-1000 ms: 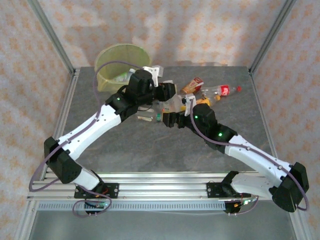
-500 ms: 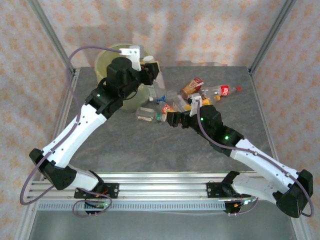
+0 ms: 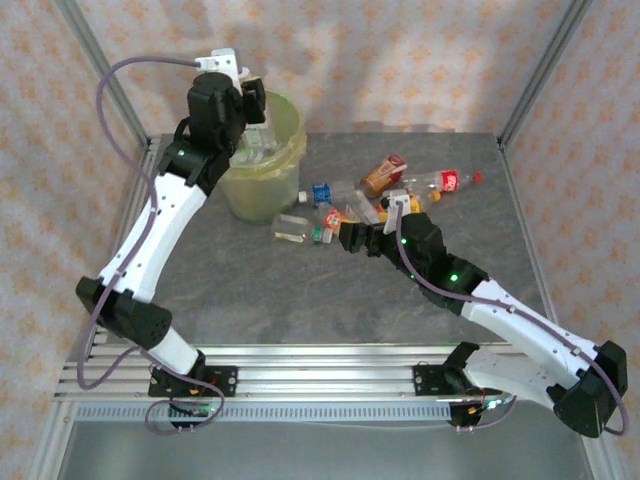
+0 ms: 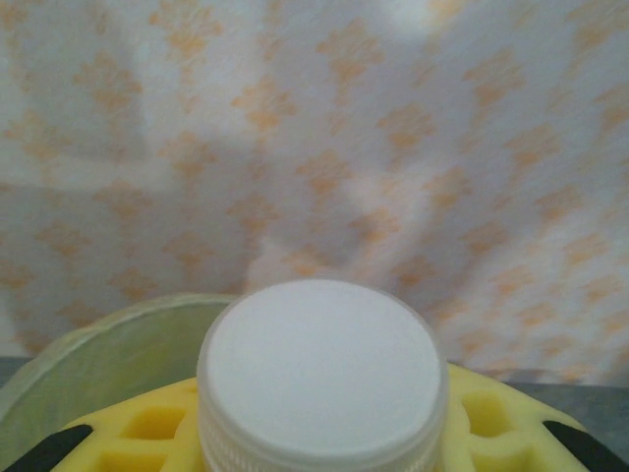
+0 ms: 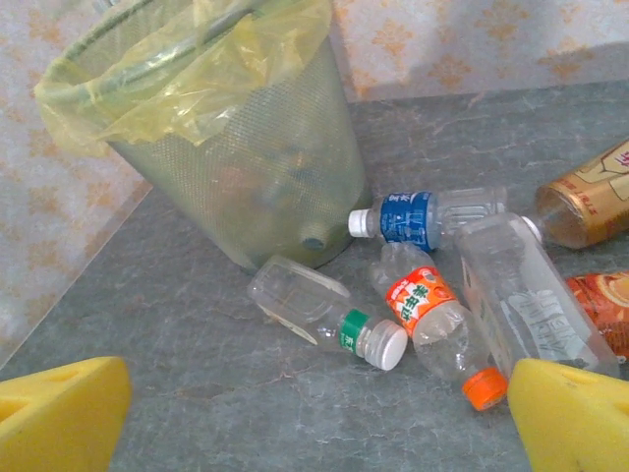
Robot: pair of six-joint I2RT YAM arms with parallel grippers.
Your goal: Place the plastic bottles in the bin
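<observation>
My left hand (image 3: pixel 248 100) clamps a white-capped bottle (image 4: pixel 322 369) right above the bin (image 3: pixel 285 168), ready to drop. My right hand (image 5: pixel 314 413) hangs wide open over the desk (image 3: pixel 300 290), where the green-label bottle (image 5: pixel 324 317), the orange-label bottle (image 5: pixel 432 320) and several others wait: plenty left.

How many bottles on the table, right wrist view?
6: green-label bottle, orange-label bottle, blue-label bottle and large clear bottle near the bin; brown bottle and orange-wrapped bottle cut off at right. Others may be hidden.
</observation>
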